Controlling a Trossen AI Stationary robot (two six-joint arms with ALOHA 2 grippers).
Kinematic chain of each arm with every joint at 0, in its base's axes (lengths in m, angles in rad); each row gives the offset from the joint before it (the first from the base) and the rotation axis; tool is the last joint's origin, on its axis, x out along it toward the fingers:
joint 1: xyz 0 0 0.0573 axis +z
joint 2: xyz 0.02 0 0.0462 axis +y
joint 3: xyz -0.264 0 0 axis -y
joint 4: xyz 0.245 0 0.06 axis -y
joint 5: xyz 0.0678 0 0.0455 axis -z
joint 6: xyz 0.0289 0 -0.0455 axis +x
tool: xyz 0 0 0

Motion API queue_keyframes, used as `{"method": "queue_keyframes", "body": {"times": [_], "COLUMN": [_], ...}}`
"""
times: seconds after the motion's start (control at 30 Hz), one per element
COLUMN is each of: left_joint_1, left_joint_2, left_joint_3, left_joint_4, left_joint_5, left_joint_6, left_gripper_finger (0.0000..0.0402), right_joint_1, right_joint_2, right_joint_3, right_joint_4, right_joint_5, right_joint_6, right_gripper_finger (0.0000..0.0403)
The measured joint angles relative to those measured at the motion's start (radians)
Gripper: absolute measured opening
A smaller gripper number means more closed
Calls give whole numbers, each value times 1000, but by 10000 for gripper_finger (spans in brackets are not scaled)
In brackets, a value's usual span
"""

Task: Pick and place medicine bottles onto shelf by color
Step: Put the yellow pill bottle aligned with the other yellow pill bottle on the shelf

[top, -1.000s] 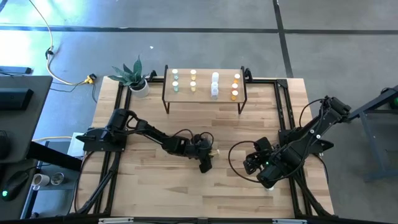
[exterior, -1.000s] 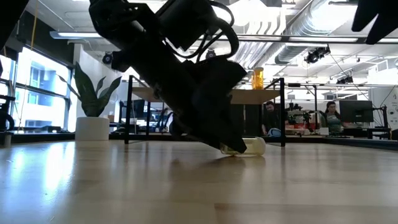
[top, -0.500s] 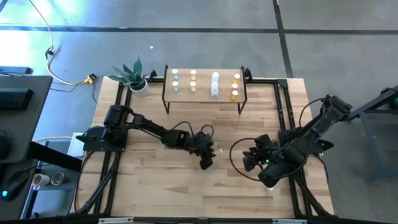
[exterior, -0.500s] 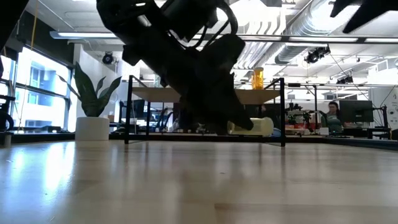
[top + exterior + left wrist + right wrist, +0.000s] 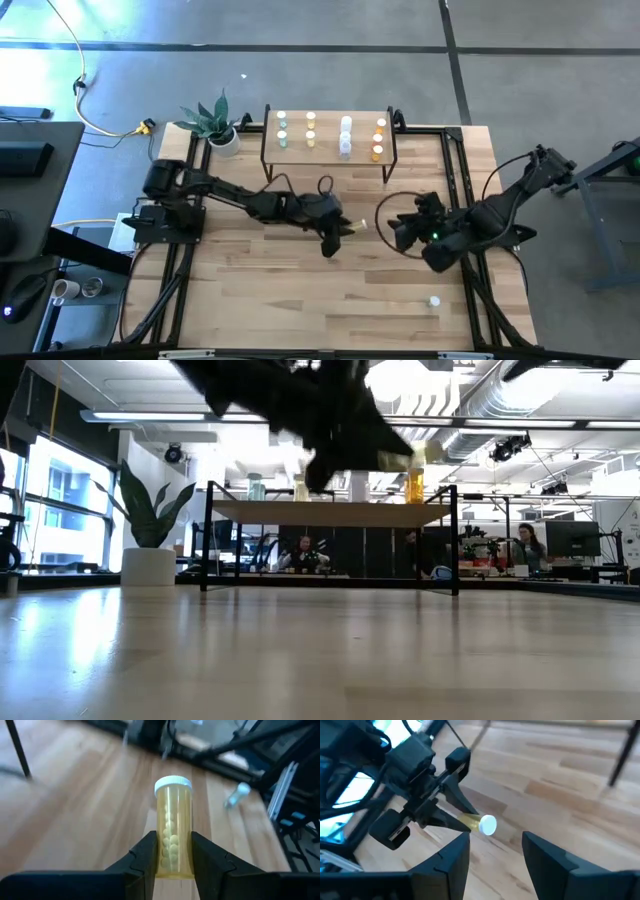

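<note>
My left gripper point(image 5: 340, 231) is shut on a yellow pill bottle point(image 5: 174, 832) with a white cap point(image 5: 172, 784), in the air over the middle of the table. The bottle also shows in the high view point(image 5: 353, 226) and the low view point(image 5: 412, 455). My right gripper point(image 5: 492, 862) is open and empty, to the right of the bottle and facing it. The shelf point(image 5: 328, 152) stands at the far edge with green point(image 5: 282, 131), yellow point(image 5: 311, 128), white point(image 5: 345, 137) and orange point(image 5: 378, 141) bottles upright on top. A white-capped bottle point(image 5: 434, 300) stands upright near the front right. My left gripper pinches the yellow bottle's body near its bottom end point(image 5: 173, 862) between its two fingers point(image 5: 145, 857), one on each side. The bottle lies about level along the fingers, its cap end point(image 5: 487, 825) sticking out toward the table's right. It is lifted clear of the table.
A potted plant point(image 5: 212, 124) stands at the far left beside the shelf. Black frame rails point(image 5: 455, 180) run along the table's left and right sides. The standing white-capped bottle also shows in the left wrist view point(image 5: 236, 796). People sit in the room behind the table point(image 5: 528, 545).
My left gripper has risen from the tabletop and gone a little toward the far edge, carrying the yellow bottle, which lay on the table and now hangs clear, higher than the shelf top. My right gripper has gone toward the far edge, uncovering the standing white-capped bottle.
</note>
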Motion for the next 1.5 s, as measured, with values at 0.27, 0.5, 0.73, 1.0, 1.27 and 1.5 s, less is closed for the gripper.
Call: {"method": "queue_keyframes", "body": {"times": [0.27, 0.5, 0.73, 1.0, 1.27, 1.5], "left_joint_1": [72, 158, 247, 330, 394, 404], "left_joint_2": [-186, -365, -501, -595, -650, -697], "left_joint_3": [0, 1, 1, 1, -73, -243], "left_joint_4": [6, 4, -20, -142, -191, -37], "left_joint_5": [-6, -4, -4, 11, 61, 62], "left_joint_6": [85, 188, 247, 306, 309, 246], "left_gripper_finger": [90, 90, 90, 90, 90, 90], "right_joint_1": [-171, -360, -550, -699, -788, -813], "right_joint_2": [-92, -122, -103, -39, 71, 131], "right_joint_3": [0, 0, 1, 1, 1, 1], "right_joint_4": [297, 673, 1010, 1267, 1348, 1347], "right_joint_5": [11, -42, -274, -506, -607, -631], "right_joint_6": [-493, -1010, -1346, -1480, -1453, -1453], "right_gripper_finger": [172, 172, 172, 172, 172, 172]}}
